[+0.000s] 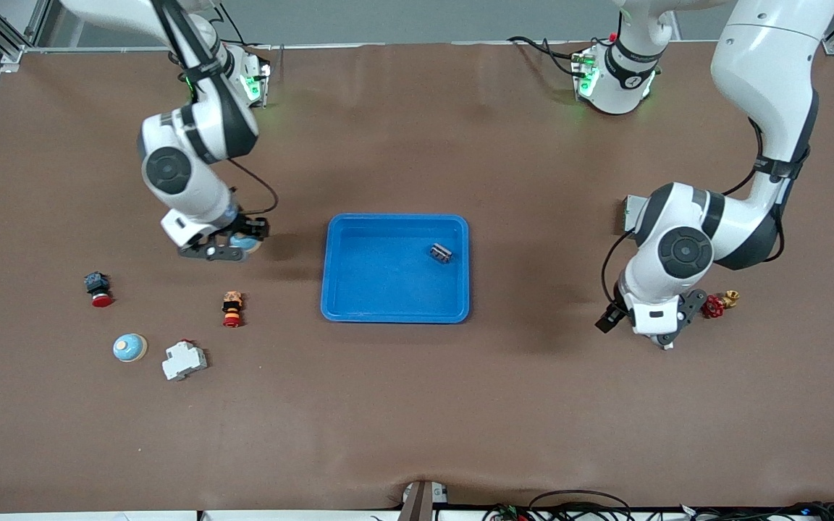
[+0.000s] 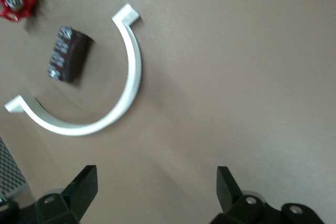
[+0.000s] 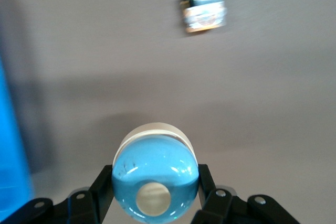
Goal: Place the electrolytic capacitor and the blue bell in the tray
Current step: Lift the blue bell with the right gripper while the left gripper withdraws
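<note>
Your right hand (image 1: 237, 244) hangs over the brown tabletop (image 1: 417, 405) just beside the tray (image 1: 337, 289), at the right arm's end of it, with its 2 fingers clamped on the blue bell (image 3: 155, 181). In the right wrist view the bell's glossy blue dome sits squarely between the black fingers, and the tray's blue wall fills one edge of that view. A small dark part, which looks like the electrolytic capacitor (image 1: 441, 252), already lies inside the tray near the corner toward the left arm's base. To finish this step well, carry the bell sideways over the raised rim with clearance, stop above bare blue floor well apart from the capacitor, lower until it is close to the floor, then part the fingers slowly; the rounded dome may roll if dropped. Your left hand (image 2: 157, 187) waits with fingers apart over the tabletop toward the left arm's end, above a white curved clip (image 2: 100, 114) and a dark block (image 2: 67, 54). A second blue dome (image 1: 129, 348) rests untouched nearer the front camera.
</note>
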`<control>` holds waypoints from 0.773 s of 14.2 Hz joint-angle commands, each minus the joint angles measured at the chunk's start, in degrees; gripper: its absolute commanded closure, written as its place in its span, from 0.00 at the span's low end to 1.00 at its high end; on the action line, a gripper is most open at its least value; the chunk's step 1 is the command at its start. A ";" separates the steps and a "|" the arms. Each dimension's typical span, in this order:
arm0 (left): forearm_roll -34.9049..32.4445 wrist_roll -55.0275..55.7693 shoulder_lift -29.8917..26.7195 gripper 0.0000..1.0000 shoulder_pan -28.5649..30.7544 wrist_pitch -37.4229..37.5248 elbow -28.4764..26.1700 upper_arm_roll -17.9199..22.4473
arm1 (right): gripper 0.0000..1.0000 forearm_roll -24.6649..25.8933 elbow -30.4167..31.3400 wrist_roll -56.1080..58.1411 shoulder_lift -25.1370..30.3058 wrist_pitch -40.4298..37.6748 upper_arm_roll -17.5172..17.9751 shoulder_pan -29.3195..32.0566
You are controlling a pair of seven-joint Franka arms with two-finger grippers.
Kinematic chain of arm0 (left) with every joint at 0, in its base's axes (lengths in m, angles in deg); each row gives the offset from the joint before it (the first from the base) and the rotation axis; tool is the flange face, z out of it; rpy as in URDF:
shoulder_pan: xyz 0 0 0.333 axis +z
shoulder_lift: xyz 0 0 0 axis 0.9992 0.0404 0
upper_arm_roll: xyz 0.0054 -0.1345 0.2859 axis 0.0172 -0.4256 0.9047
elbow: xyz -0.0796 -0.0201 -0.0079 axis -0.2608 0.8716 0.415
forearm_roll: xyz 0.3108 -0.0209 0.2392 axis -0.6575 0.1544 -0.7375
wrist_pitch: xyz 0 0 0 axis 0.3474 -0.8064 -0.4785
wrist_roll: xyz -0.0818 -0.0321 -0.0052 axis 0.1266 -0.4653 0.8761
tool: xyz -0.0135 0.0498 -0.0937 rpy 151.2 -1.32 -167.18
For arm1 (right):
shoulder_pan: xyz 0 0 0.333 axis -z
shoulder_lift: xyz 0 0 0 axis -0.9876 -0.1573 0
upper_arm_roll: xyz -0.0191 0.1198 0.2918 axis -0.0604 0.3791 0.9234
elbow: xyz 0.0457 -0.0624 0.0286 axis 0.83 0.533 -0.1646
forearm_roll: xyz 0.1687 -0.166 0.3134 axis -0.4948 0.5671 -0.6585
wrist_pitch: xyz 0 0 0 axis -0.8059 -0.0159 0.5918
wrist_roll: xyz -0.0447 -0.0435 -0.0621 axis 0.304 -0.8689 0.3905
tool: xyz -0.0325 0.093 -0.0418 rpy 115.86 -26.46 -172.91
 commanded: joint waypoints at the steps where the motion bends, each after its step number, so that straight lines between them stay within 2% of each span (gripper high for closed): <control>1: -1.35 -2.86 -1.79 0.00 2.19 0.60 -1.90 -0.39 | 0.84 -4.91 -3.55 -7.25 0.21 -1.51 -0.84 -5.51; 9: -2.67 -3.66 -0.74 0.00 3.16 0.25 -1.82 -0.39 | 0.85 -6.43 -13.14 -20.36 -9.72 -0.72 -0.84 -13.17; 11: -2.67 -3.57 -0.39 0.01 3.16 0.07 -1.82 -0.39 | 0.85 -8.88 -14.02 -21.50 -11.30 0.06 -0.84 -14.22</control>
